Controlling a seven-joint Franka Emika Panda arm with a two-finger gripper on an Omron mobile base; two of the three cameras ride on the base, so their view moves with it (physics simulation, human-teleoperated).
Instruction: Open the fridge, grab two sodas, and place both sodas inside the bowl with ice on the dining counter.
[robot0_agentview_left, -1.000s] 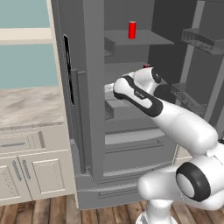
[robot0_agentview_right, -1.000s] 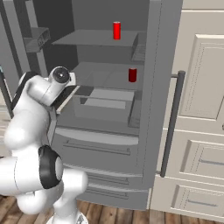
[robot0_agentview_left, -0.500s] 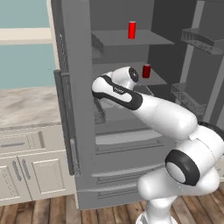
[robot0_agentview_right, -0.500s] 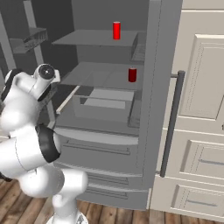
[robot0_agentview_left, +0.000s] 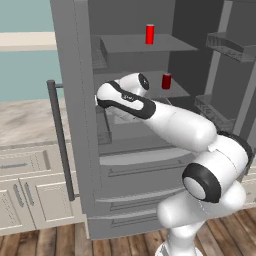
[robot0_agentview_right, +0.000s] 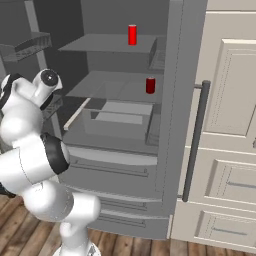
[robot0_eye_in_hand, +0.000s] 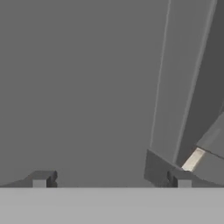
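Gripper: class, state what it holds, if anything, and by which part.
Nothing. The gripper is open, facing bare grey fridge surfaces; both sodas sit on their shelves.

A tall grey fridge (robot0_agentview_left: 75, 150) stands with both doors swung open. Inside, two small red soda cans stand upright: one (robot0_agentview_left: 149, 34) on the top shelf, another (robot0_agentview_left: 166, 81) on the shelf below.

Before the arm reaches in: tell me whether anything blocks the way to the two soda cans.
Nothing visible does. Both fridge doors stand open. One red soda can stands alone on the top shelf, the other alone on the shelf below. The open gripper faces grey fridge surfaces, holding nothing.
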